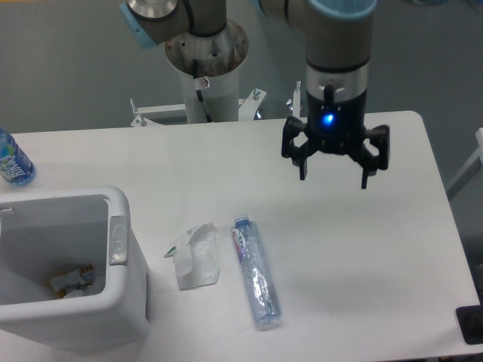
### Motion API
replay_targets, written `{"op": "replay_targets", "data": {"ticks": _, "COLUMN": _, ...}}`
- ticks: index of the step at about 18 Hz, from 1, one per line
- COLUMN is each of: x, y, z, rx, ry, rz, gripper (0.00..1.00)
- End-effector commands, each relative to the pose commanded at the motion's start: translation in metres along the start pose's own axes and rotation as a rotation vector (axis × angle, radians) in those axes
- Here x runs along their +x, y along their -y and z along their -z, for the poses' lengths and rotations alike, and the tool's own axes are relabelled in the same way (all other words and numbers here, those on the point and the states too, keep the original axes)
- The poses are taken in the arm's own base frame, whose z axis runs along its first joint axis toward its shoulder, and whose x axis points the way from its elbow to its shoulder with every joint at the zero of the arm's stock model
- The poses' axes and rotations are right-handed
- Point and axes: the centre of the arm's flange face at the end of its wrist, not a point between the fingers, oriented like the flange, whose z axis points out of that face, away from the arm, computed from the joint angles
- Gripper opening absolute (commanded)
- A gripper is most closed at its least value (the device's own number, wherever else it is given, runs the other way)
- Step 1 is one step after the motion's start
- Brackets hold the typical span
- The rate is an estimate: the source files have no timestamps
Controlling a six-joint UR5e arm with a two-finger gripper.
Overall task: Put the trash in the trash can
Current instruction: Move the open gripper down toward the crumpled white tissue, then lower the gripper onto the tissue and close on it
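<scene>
Two pieces of trash lie on the white table. A flat crumpled white wrapper (195, 256) rests near the middle front, and a long clear plastic bottle (256, 272) with a blue-red label lies just right of it. The trash can (117, 302), a large white boxy bin with a grey tab on its rim, stands at the front left with some scraps inside. My gripper (333, 179) hangs open in the air over the table's back right, well above and to the right of the bottle, holding nothing.
A small blue-labelled water bottle (13, 160) stands at the far left edge. The arm's base column (205, 75) rises behind the table. A dark object (471, 324) sits beyond the table's front right corner.
</scene>
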Motion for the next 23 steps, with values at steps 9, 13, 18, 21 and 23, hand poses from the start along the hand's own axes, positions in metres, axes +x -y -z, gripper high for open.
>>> {"op": "replay_targets", "data": {"ticks": 9, "x": 0.059, "y": 0.011, "z": -0.074, "rx": -0.063, "ry": -0.126, "rz": -0.141, "gripper": 1.0}}
{"op": "replay_targets", "data": {"ticks": 13, "x": 0.087, "y": 0.015, "z": -0.119, "rx": -0.076, "ry": -0.226, "rz": -0.163, "gripper": 1.0}}
{"op": "replay_targets", "data": {"ticks": 18, "x": 0.109, "y": 0.023, "z": -0.154, "rx": -0.081, "ry": -0.307, "rz": -0.142, "gripper": 1.0}}
{"op": "replay_targets", "data": {"ticks": 21, "x": 0.116, "y": 0.032, "z": -0.161, "rx": -0.016, "ry": -0.386, "rz": -0.079, "gripper": 1.0}}
{"op": "replay_targets", "data": {"ticks": 23, "x": 0.121, "y": 0.038, "z": -0.171, "rx": -0.008, "ry": -0.412, "rz": -0.037, "gripper": 1.0}}
